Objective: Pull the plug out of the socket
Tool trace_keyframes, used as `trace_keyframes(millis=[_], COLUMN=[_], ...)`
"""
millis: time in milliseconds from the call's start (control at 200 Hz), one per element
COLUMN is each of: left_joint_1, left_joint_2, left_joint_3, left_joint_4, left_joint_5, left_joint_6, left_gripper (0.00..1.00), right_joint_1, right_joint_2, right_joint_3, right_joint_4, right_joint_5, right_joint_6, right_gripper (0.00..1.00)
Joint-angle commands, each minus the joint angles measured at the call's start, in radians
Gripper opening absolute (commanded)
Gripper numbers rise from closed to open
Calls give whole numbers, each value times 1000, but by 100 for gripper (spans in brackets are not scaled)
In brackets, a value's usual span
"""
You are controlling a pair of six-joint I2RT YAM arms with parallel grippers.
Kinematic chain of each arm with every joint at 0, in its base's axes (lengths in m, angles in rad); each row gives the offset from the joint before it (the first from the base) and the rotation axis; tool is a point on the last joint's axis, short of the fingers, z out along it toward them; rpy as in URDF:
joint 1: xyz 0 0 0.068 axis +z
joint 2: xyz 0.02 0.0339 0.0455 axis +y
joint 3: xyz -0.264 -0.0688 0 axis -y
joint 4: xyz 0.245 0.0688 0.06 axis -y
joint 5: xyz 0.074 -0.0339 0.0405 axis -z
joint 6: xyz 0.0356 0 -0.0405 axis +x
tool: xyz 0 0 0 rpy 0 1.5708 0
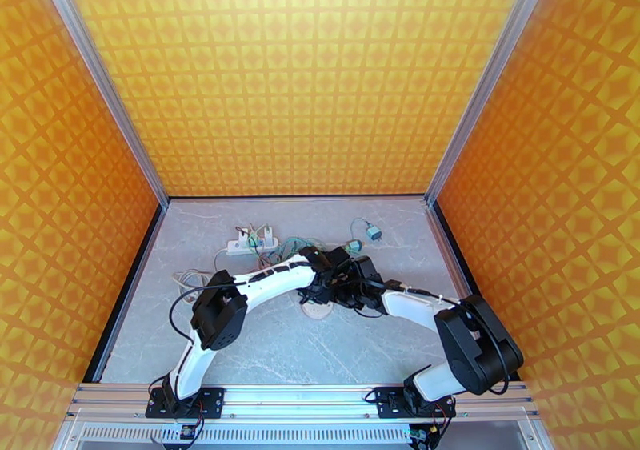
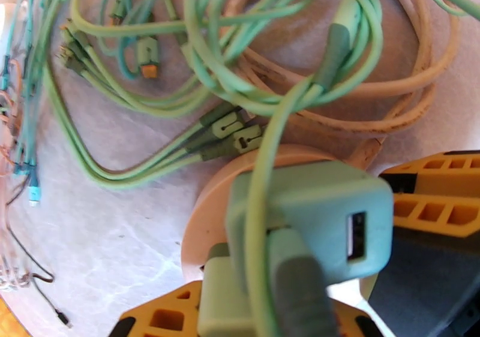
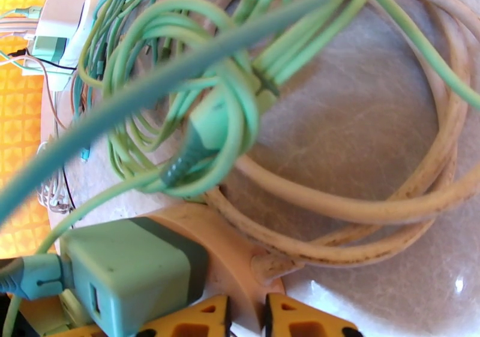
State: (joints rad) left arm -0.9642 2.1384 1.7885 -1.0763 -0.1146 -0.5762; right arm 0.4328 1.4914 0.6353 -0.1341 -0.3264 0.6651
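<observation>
The green plug (image 2: 306, 212) is seated in the round beige socket (image 2: 201, 230) at mid table (image 1: 264, 355) and is pinched by the left gripper (image 2: 300, 254). The socket's rim is nipped by the right gripper (image 3: 246, 320) (fingertips nearly together), beside tangled green cables (image 3: 210, 92).

Left arm (image 1: 268, 278): white curved shells, bulky black joint housings, black cable looping loose beside the elbow.
Right arm (image 1: 410, 303): matching white-and-black build, thin black cable along the forearm.
Bases (image 1: 186, 402): black plates on a silver aluminium rail (image 1: 304, 399).
Left gripper fingers (image 2: 447, 195): orange-yellow plastic, rectangular pockets, black backing.
Right gripper fingers (image 3: 303, 324): same orange-yellow, pocketed.
</observation>
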Motion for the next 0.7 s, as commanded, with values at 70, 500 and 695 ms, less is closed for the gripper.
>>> trace_keyframes(millis=[70,500,695], left_joint_1=[-24,-24,-25], left_joint_2=[-49,-40,-38], left_joint_3=[-52,-67,-69], left_joint_4=[69,97,102], left_joint_5=[211,231,232], left_joint_6=[4,-5,-6], left_gripper=[0,0,0], right_joint_1=[11,28,52], right_joint_2=[-122,-193,-111], right_joint_3=[-92,-177,-169], right_joint_4=[-115,4,-20], right_joint_5=[76,-47,-8], right_joint_6=[-18,1,3], right_gripper=[40,51,44])
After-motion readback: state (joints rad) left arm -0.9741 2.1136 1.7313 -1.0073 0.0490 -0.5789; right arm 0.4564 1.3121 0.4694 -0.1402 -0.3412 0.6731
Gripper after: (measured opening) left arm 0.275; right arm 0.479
